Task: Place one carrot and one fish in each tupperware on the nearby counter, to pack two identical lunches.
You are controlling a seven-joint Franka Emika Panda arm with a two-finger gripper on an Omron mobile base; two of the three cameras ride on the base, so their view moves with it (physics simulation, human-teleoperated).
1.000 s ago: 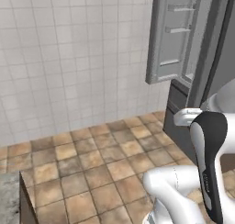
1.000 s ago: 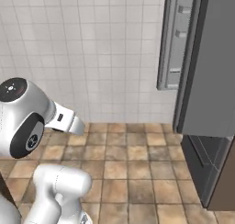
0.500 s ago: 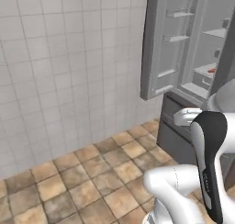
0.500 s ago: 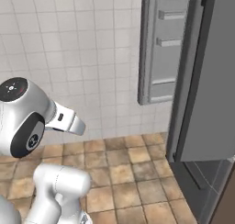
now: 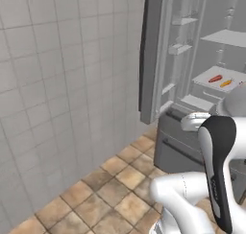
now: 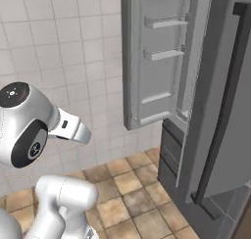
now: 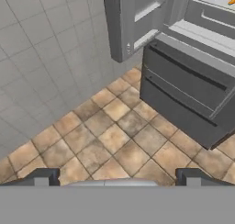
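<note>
Leftmost stands the white tiled wall point(image 5: 62, 84), then the fridge door point(image 5: 153, 60) swung wide above the brown tiled floor point(image 7: 110, 136). Farther right, on a shelf inside the fridge point(image 5: 211, 79), a red-orange carrot point(image 5: 215, 78) lies just beside an orange carrot point(image 5: 226, 83). Low in the hand view, the gripper point(image 7: 117, 178) is spread wide and holds nothing.
</note>
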